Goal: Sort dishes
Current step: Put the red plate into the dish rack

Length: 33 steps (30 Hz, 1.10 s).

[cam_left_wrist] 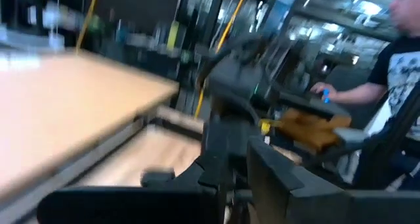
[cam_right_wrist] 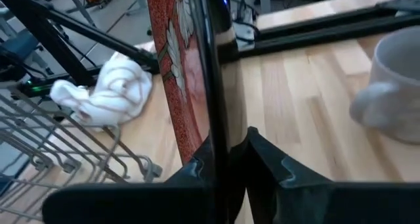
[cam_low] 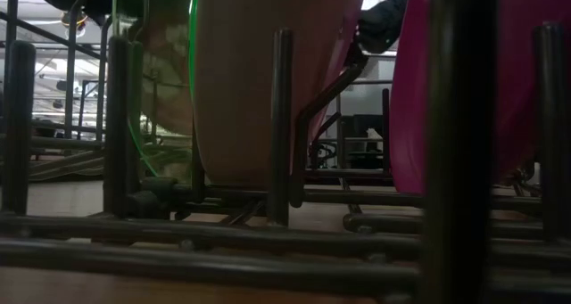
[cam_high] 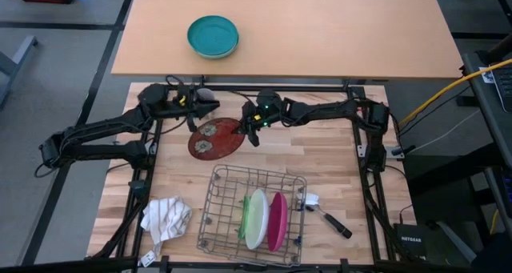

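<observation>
The right pincer [cam_high: 253, 127] is clenched on the rim of the dark red plate [cam_high: 214, 138], centre frame. Its face carries pale motifs.

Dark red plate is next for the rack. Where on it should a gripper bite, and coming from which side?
Take the dark red plate by its rim, from the side facing the right arm. It is thin and flat, so only the edge fits between two fingers. The right gripper is already shut on that edge, and its wrist view shows the rim running between the fingers. The dish rack has free slots left of the green plate.
</observation>
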### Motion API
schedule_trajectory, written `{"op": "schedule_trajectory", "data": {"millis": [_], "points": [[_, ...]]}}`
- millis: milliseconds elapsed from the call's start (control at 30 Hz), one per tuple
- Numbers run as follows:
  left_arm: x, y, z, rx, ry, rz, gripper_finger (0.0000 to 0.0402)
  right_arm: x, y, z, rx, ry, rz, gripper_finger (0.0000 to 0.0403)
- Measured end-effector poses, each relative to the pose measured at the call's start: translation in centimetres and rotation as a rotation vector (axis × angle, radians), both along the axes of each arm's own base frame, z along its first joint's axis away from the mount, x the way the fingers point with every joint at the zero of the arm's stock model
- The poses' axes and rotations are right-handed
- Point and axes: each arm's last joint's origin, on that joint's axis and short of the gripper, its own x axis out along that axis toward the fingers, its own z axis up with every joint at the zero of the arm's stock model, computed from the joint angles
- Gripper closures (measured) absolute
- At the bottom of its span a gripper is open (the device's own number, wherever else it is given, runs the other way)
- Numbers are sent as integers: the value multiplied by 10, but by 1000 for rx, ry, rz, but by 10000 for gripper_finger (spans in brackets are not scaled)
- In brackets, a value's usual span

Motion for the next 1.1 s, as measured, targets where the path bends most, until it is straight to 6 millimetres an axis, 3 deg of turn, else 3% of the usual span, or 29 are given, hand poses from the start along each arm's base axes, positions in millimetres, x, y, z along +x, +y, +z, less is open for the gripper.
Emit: {"op": "schedule_trajectory", "data": {"millis": [200,367,767,900,1100], "points": [[-11,-6,20,162,-128,9,367,-16,5,38,-17,-52,0,365],[-21,-13,27,199,-155,11,374,-41,12,75,-46,-46,-8,365],[-30,-25,21,194,-53,-29,390,-140,33,161,-224,1,-234,365],[-27,-28,13,173,28,-58,397,-174,40,176,-233,41,-332,365],[-21,-45,5,261,96,-187,401,-207,55,179,-229,154,-465,365]]}}
